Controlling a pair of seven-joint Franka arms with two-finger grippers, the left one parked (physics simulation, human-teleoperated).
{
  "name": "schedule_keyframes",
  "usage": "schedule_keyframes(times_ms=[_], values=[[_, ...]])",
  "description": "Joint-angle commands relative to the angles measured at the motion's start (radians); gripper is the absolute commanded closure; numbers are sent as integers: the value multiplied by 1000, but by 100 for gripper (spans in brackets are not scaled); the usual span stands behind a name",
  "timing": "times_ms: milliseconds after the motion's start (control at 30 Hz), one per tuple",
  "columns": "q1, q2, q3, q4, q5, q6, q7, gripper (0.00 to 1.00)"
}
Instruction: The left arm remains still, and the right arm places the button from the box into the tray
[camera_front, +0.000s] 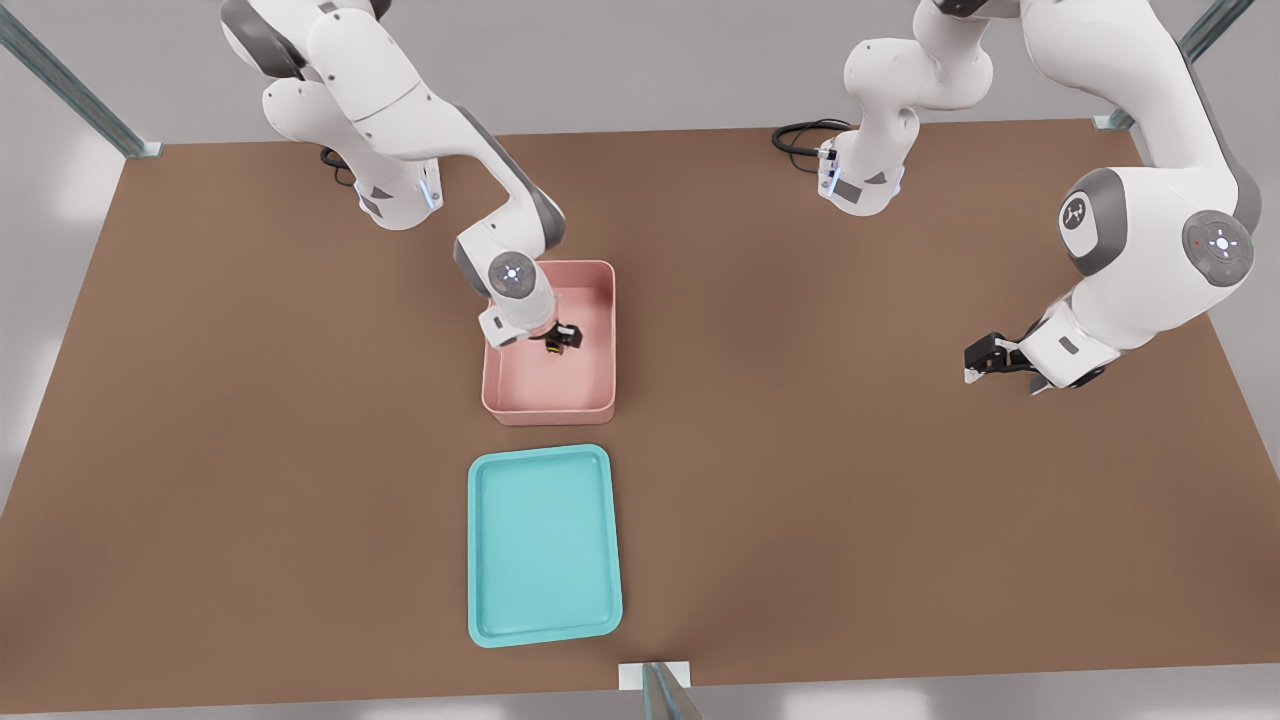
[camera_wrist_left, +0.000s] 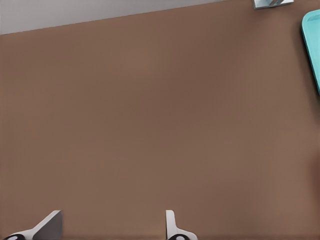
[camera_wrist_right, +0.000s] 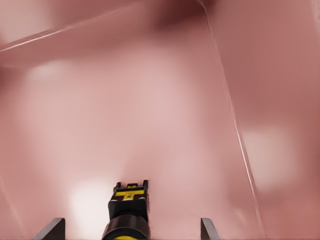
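Black two-finger end effector (camera_front: 562, 338) of the right arm (camera_front: 400, 110) sits low inside the pale pink rectangular plastic box (camera_front: 600, 300), near the box's middle. From my station I read the arm as bent sharply at the elbow, forearm sloping down from the mount at the front view's left, wrist turned so the fingers point toward the front view's right.

In the right wrist view the two fingertips (camera_wrist_right: 50, 229) stand well apart, with the tiny push-button (camera_wrist_right: 128, 212) between them; neither finger touches it, so the end effector is wide and holds nothing. The button has a black body and yellow markings, and it rests on the box floor. In the front view it appears as a small dark and yellow speck just beside the fingers.

Box walls are raised, smooth and glossy, with rounded corners. The shallow turquoise rectangular tray (camera_front: 478, 545) lies on the matte brown table (camera_front: 850, 480), close to the box on its near side but not touching it. It has a low rim and rounded corners.
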Motion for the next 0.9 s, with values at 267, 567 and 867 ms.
schedule_keyframes(times_ms=[267, 567, 867], values=[[13, 18, 3, -3, 7, 78, 196, 0], [23, 26, 5, -6, 9, 93, 203, 0], [30, 26, 5, -38, 7, 90, 232, 17]])
